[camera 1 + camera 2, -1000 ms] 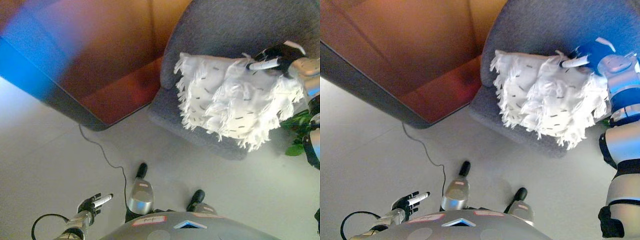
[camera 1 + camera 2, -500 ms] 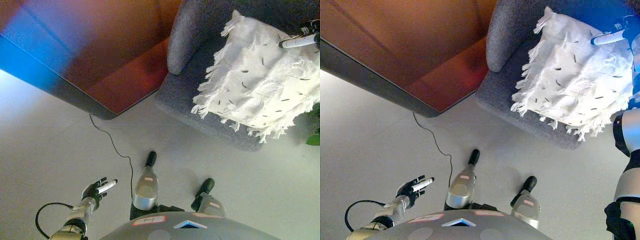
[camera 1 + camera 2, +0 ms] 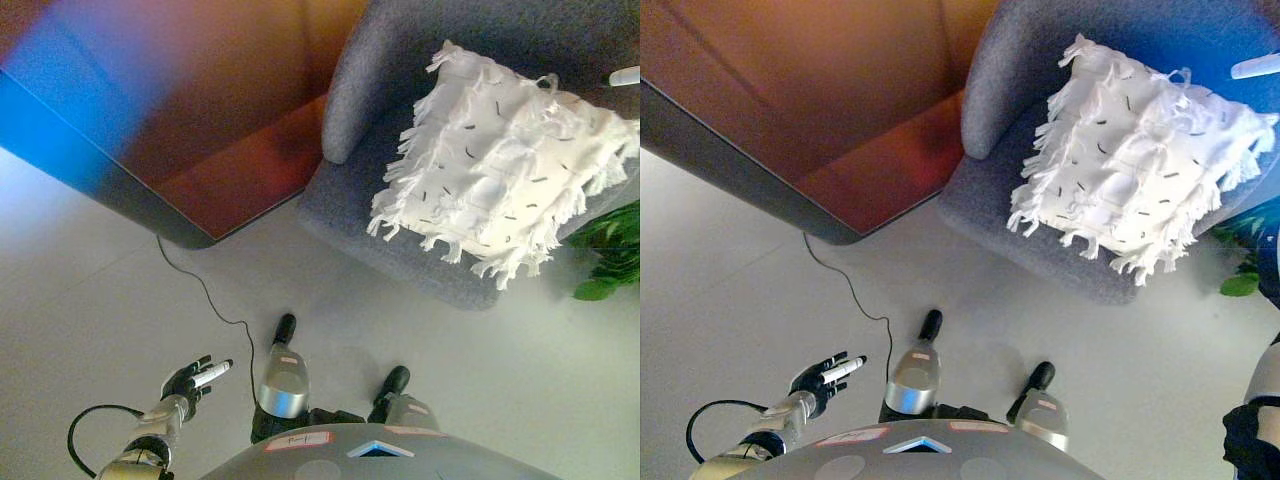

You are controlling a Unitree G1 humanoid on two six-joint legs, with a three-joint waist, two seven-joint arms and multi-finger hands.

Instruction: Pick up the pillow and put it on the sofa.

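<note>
The pillow (image 3: 505, 185) lies at the upper right of the frame, flat on the seat of the grey sofa (image 3: 365, 75), its fringe lying close to the seat's front edge. Your right hand (image 3: 1255, 68) shows only as one white fingertip at the right edge, above the pillow's far corner and apart from it; you cannot tell from this whether its fingers are wide or curled. Your left hand (image 3: 190, 380) hangs at the lower left over the floor (image 3: 80, 300), fingers spread and holding nothing.

The step in hand looks like the release and pull-back. Draw the right arm straight away from the cloth so no fringe catches on a finger and drags the pillow forward. Its front edge sits close to the lip of the seat, so a snag could tip it onto the floor. If you want it safer, nudge it deeper toward the backrest with straight fingers before you leave.

Against half a second ago, the white fingertip no longer rests on the pillow's top; it has moved off to the edge of the frame. The pillow has settled lower and flatter on the seat. The plant (image 3: 610, 255) at the right edge shows more fully, as the whole view has shifted a little
</note>
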